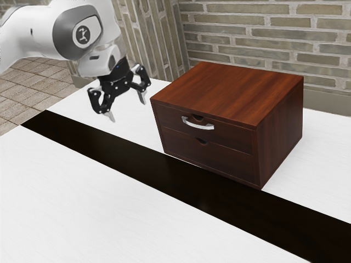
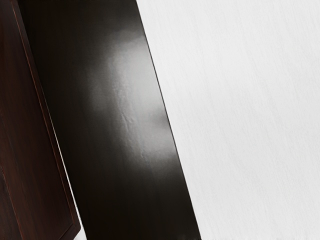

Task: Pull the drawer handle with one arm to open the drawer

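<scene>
Brick wall [image 1: 263, 27] runs along the back, with a bit of tiled floor [image 1: 22, 82] showing off in the exterior view's upper left. Most of the scene is a big white table [image 1: 82, 219] with a wide glossy black stripe [image 1: 164, 170] running across it on a diagonal.

Sitting on the table at the exterior view's right is a dark reddish wooden cabinet [image 1: 236, 93], its front lower edge right along the stripe. The white arm [image 1: 49, 33] comes in from the upper left and hangs above the table, off to the left of the cabinet.

The cabinet front has two drawers stacked: the top drawer [image 1: 230, 134] and the lower drawer [image 1: 225, 159]. Both look flush with the front, so shut as far as I can see.

The black pincer [image 1: 127, 107] hovers in the air left of the cabinet's front corner, fingers spread wide apart and gripping nothing, pointed down and toward the cabinet. It's near the cabinet but not touching it.

The drawer handle [image 1: 197, 124] is a small curved silver bar on the top drawer, near that drawer's middle, clearly apart from the pincer.

From the wrist view you get the cabinet's side [image 2: 25, 150], then the stripe [image 2: 115, 125], then white table [image 2: 250, 125].
</scene>
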